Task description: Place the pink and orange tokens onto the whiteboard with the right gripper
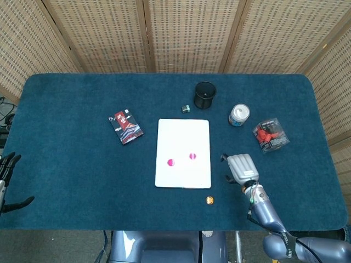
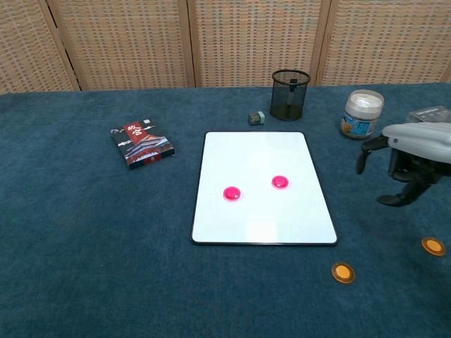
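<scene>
1. While two round pink tokens (image 2: 232,193) (image 2: 280,182) lie flat mid-whiteboard (image 2: 262,229), apart from each other, bare white is seen along every board edge.
2. An orange token (image 2: 343,272) is seen on the cloth off the board's near right corner; another (image 2: 433,246) farther right.
3. The right hand (image 2: 409,163) is held above the cloth right of the board, fingers parted downward, nothing gripped.

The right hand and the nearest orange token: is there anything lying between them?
No. In the chest view only bare blue cloth lies between the right hand and the orange token just below it. The hand holds nothing.
</scene>
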